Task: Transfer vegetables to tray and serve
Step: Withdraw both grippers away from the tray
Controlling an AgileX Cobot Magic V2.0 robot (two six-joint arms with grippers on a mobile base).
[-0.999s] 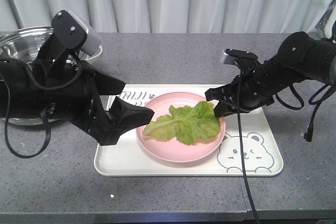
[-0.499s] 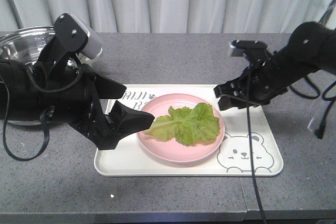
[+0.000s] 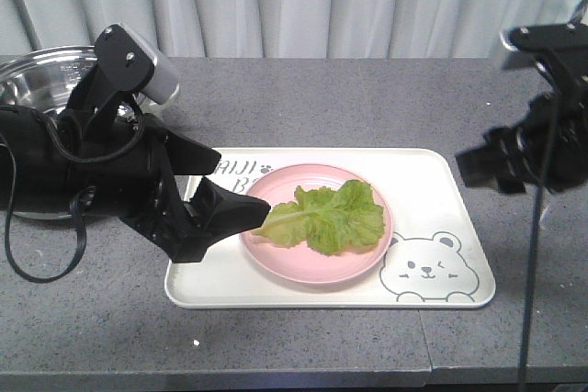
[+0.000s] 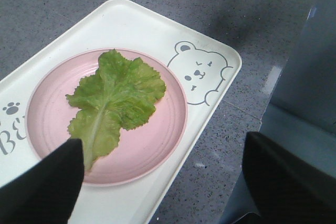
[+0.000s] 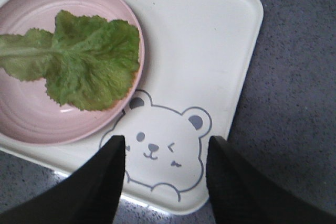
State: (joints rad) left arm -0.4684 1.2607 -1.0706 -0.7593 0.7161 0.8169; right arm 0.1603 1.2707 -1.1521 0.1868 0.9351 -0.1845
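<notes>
Bright green frilly lettuce leaf [image 3: 323, 218] flat on round pink plate [image 3: 276, 262], left-centre of cream-white rounded-rectangle tray [image 3: 423, 181]; bear-printed right end bare. Left gripper [image 3: 241, 186] spread at tray's left edge; right gripper [image 5: 164, 150] spread above right edge.

Table: a grey, speckled countertop [image 3: 322, 98] is running across the full width of the front view and is carrying everything below.
Tray: the cream-white tray [image 3: 423, 181] with the bear drawing is lying flat near the table's front edge, roughly centred, with a long side facing the camera.
Steel bowl: a shiny steel bowl [image 3: 37, 75] is sitting at the table's far left, behind the tray's left end, and is showing only in part.
Speck: a small white speck [image 3: 196, 343] is lying on the bare surface in front of the tray's left corner.
</notes>
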